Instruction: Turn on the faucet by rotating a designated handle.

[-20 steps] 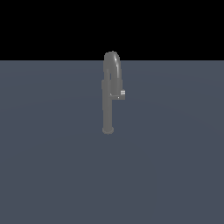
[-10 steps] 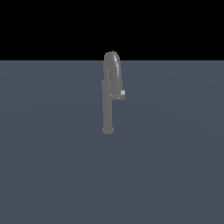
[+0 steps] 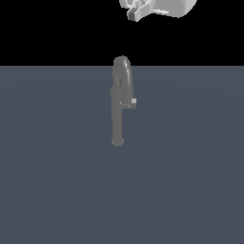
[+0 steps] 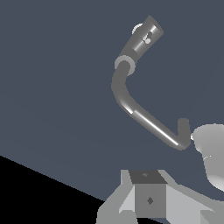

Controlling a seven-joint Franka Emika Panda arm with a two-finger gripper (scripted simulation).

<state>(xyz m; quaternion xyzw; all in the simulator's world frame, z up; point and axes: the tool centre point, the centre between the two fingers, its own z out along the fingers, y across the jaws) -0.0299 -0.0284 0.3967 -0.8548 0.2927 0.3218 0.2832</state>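
The faucet (image 3: 118,114) is a tall dull-grey pipe on a small round foot, with an arched top, standing mid-floor in the exterior view. The handle (image 3: 130,102) is a small lighter tab jutting from the pipe's middle toward the exterior view's right. My gripper (image 3: 135,13) hangs high above the faucet, slightly to the exterior view's right, touching nothing. In the wrist view the faucet (image 4: 140,116) shows as a bent pipe with a hooked end, well beyond my gripper (image 4: 148,192). The fingers look pressed together with no gap, holding nothing.
The faucet stands on a flat dark blue-grey floor (image 3: 57,181) with a black background behind it. A white rounded part of the arm (image 4: 210,151) shows at the edge of the wrist view, beside the faucet's hooked end.
My gripper has come into the exterior view at the top, where it was out of view before. The faucet and handle have not moved.
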